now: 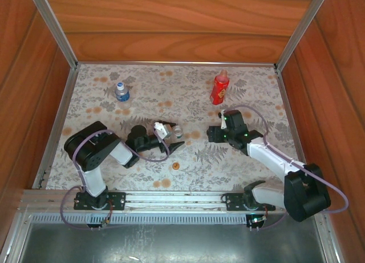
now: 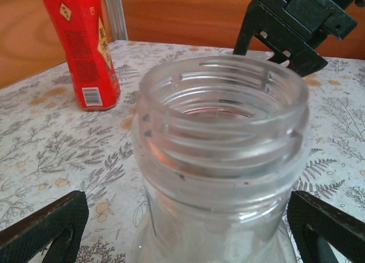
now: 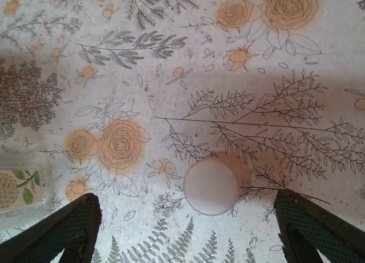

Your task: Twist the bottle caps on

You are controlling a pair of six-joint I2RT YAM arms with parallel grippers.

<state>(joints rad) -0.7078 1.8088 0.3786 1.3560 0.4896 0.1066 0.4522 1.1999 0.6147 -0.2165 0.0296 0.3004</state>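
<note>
A slim clear bottle [image 2: 219, 154] stands uncapped between the fingers of my left gripper [image 2: 182, 234]. The gripper is open, with a gap on each side of the bottle. From above, this bottle [image 1: 177, 130] is at mid-table by the left gripper [image 1: 170, 137]. My right gripper [image 3: 191, 229] is open and points down over a white cap [image 3: 211, 186], which lies flat on the cloth between its fingers, untouched. An orange cap [image 1: 175, 165] lies loose nearer the front. The red bottle [image 1: 219, 88] stands at the back right. The short bottle with a blue label [image 1: 121, 92] stands at the back left, with a blue top.
A flowered cloth [image 1: 188, 103] covers the table, and wooden walls close in the back and both sides. The right gripper [image 1: 217, 132] sits close to the right of the clear bottle. The red bottle [image 2: 80, 46] stands behind it to the left in the left wrist view.
</note>
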